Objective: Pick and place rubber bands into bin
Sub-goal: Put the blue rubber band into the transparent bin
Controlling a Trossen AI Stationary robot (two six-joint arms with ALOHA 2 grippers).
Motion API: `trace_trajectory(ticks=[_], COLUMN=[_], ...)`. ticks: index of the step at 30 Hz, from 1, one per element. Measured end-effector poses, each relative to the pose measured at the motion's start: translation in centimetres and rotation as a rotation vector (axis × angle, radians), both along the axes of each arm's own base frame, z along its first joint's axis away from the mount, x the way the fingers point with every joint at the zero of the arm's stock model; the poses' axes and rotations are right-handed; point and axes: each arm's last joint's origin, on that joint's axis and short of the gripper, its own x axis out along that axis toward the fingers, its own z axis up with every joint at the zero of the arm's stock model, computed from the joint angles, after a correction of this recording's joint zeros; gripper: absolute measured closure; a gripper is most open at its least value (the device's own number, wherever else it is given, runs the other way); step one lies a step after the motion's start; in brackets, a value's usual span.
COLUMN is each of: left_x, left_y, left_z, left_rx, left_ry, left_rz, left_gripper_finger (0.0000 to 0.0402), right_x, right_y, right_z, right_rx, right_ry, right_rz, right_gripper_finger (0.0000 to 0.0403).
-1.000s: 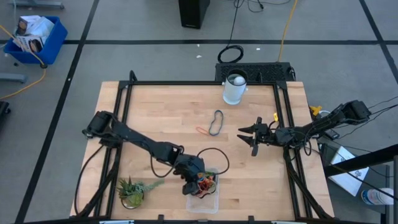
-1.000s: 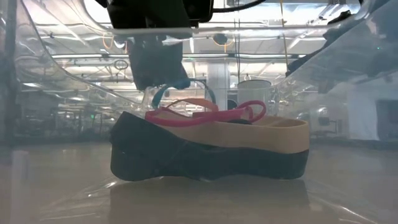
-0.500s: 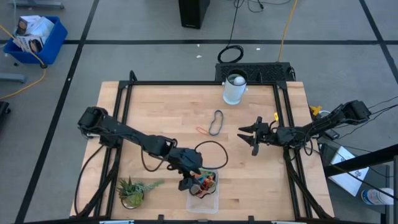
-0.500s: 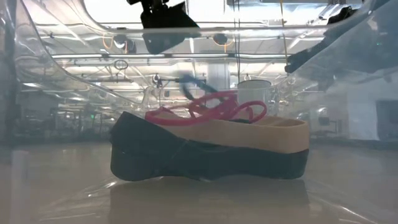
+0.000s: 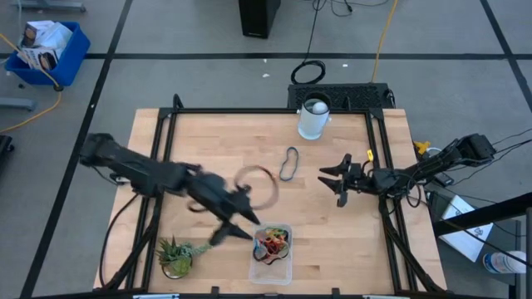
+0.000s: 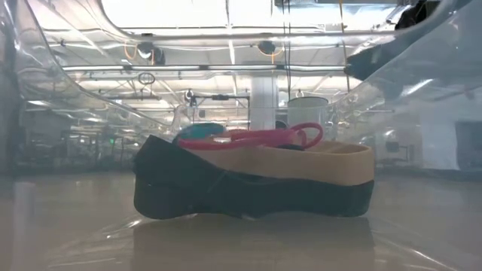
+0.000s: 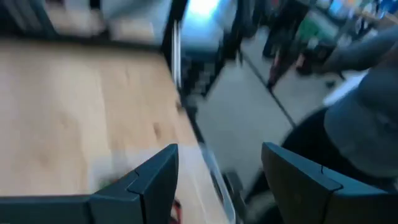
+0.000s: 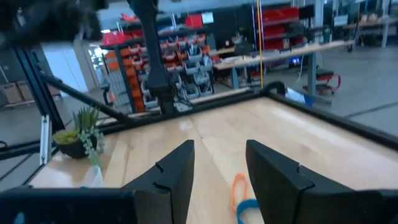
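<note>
1. We see the clear bin (image 5: 272, 252) at the desk's near edge, holding a tangle of red, orange and green rubber bands (image 5: 272, 241).
2. Two more bands (image 5: 288, 164), one dark and one orange, lie mid-desk.
3. Our left gripper (image 5: 238, 218) hovers beside the bin, fingers spread, empty; the right gripper (image 5: 335, 180) waits parted, empty, toward the right edge.
4. A white cup (image 5: 313, 118) stands at the wooden desk's (image 5: 216, 145) far edge.

Red, orange rubber bands (image 5: 272, 242) fill clear bin (image 5: 271, 271) (white cup (image 5: 313, 118) beyond).
</note>
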Motion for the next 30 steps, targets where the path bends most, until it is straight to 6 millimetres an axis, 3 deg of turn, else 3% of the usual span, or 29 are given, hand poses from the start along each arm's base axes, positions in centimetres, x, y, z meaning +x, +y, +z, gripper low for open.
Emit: trace_trajectory(ticks=[5,10,15,20,25,30], left_x=[-5.4,-10.1,-12.6,-13.9,-15.6,-17.7], left_y=[2.1,4.0,5.3,5.9,6.7,8.0], left_z=[6.0,9.0,9.1,8.6,7.9,5.7], left_rx=[0.053,0.127,0.215,0.282,0.282,0.254], left_ry=[-0.265,-0.406,-0.358,-0.291,-0.307,-0.364], left_rz=[0.036,0.095,0.211,0.245,0.261,0.321], left_gripper_finger=[0.0165,0.0165,0.0165,0.0165,0.0165,0.0165], right_x=[0.0,-0.1,1.2,3.6,5.1,6.5], right_y=[0.0,0.0,0.3,0.7,0.4,0.1], right_z=[0.5,0.8,3.5,8.4,12.8,14.4], right_rx=[-0.037,-0.039,-0.121,-0.293,-0.254,-0.267], right_ry=[-0.040,-0.064,-0.083,0.114,0.269,0.376], right_rz=[-0.003,-0.004,-0.014,-0.042,-0.060,-0.074], right_gripper_finger=[0.0264,0.0264,0.0264,0.0264,0.0264,0.0264])
